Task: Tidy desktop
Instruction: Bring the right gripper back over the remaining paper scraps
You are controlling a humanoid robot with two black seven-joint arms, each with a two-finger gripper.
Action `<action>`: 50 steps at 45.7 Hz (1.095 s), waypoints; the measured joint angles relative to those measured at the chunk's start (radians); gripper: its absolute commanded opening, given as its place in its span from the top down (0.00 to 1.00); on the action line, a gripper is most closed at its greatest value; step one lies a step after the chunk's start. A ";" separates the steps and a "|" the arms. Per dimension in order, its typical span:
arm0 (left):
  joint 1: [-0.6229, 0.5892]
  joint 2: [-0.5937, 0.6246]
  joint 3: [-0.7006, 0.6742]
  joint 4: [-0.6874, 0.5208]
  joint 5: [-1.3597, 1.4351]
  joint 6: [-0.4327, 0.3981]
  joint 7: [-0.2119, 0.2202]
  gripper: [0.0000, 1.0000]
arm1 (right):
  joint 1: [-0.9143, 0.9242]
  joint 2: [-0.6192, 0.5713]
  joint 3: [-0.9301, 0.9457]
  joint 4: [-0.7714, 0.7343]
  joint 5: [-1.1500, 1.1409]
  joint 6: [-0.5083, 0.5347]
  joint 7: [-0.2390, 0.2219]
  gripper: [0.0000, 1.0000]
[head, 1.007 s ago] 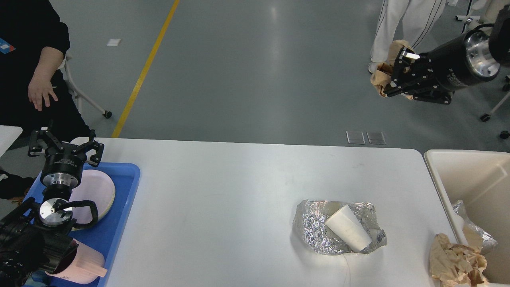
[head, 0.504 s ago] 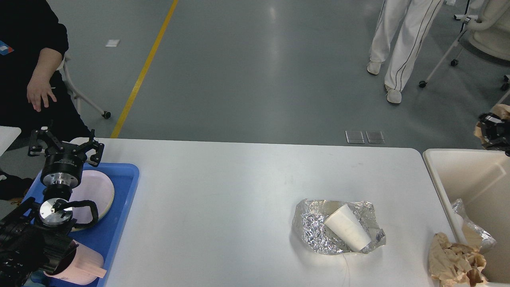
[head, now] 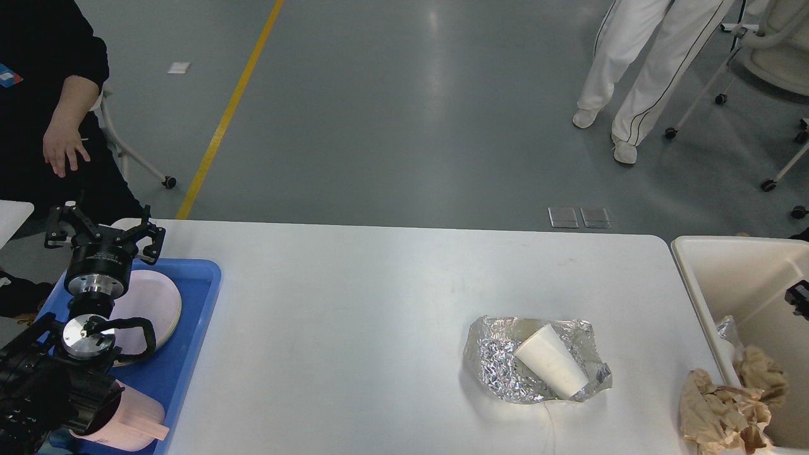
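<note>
brown paper (head: 761,374) now lies in the bin (head: 727,278); the right gripper (head: 799,298) is barely visible, state unclear. left gripper (head: 104,230) stays open, empty, over the tray (head: 196,316).

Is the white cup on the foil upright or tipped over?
Tipped over. The cup lies on its side on the crumpled foil, mouth toward the far left, base toward the near right.

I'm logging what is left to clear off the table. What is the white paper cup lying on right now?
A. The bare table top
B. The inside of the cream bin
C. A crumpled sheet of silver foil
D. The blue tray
C: the white paper cup lies on its side on the crumpled silver foil, which sits on the desktop.
</note>
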 measured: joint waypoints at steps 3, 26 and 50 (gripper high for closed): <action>0.000 0.000 0.000 0.000 0.000 0.000 0.000 0.04 | 0.002 0.002 0.004 0.001 0.000 0.000 0.000 0.00; 0.000 0.000 0.000 0.000 0.000 0.000 0.000 0.04 | 0.474 0.106 -0.178 0.258 -0.017 0.069 -0.001 0.00; 0.000 0.000 0.000 0.000 0.000 0.000 0.000 0.04 | 1.088 0.401 -0.426 0.644 -0.005 0.601 0.004 0.00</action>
